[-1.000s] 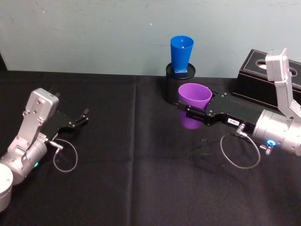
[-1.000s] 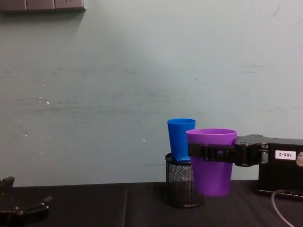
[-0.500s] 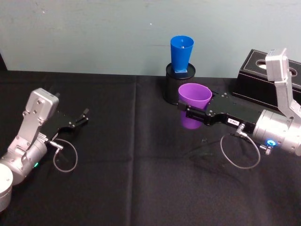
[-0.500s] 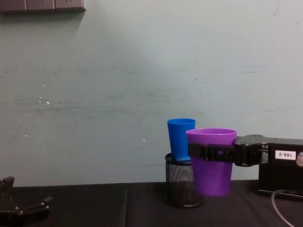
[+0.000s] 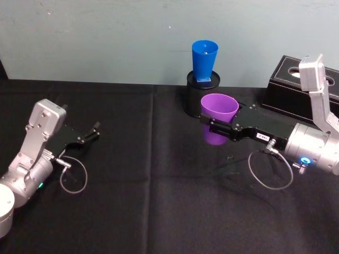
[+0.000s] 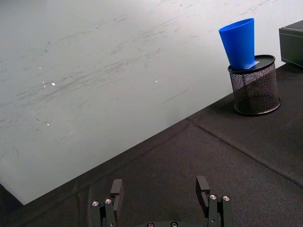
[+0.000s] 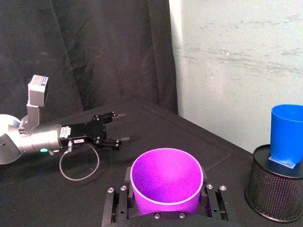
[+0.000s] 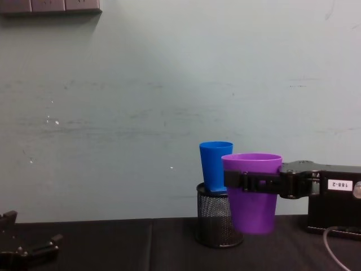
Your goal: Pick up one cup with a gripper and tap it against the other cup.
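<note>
The purple cup is held upright, clear of the tabletop, pinched below its rim by the right gripper. The blue cup, standing on an upturned mesh holder, lies just beyond and higher. The left gripper rests spread, well apart.

I get even, soft room light here, bright on the pale wall and dull on the black tablecloth, which swallows most shadow. A faint shadow lies under the cable at lower right of the head view. No glare; focus looks slightly soft throughout.
</note>
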